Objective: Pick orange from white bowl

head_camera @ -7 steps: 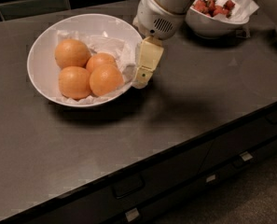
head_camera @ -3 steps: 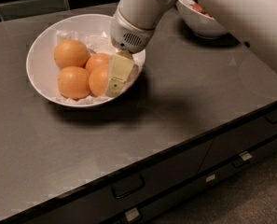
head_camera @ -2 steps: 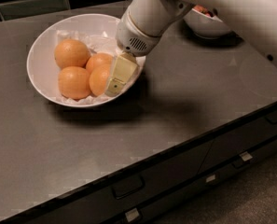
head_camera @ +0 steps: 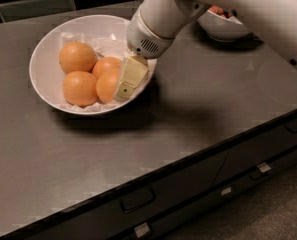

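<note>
The wide white bowl (head_camera: pixel 42 51), lined with crumpled white paper, sits at the back left of the dark counter. Several oranges lie in it. One orange (head_camera: pixel 107 85) lies at the front right, with others to its left (head_camera: pixel 79 88) and behind it (head_camera: pixel 77 57). My gripper (head_camera: pixel 124 90) reaches down from the upper right into the bowl's right side. Its cream tip hovers over the right part of the front-right orange and hides part of it. The white wrist (head_camera: pixel 153 29) hangs above the bowl's right rim.
A smaller white bowl (head_camera: pixel 225 30) with red berries stands at the back right, mostly hidden behind my arm. The dark counter (head_camera: pixel 198 114) ends in a front edge with drawers (head_camera: pixel 138 199) below. Dark tiles run along the back wall.
My gripper has moved left from the bowl's right rim into the bowl, above the front-right orange's right side. Over the last second it has barely shifted. The oranges have not moved.
</note>
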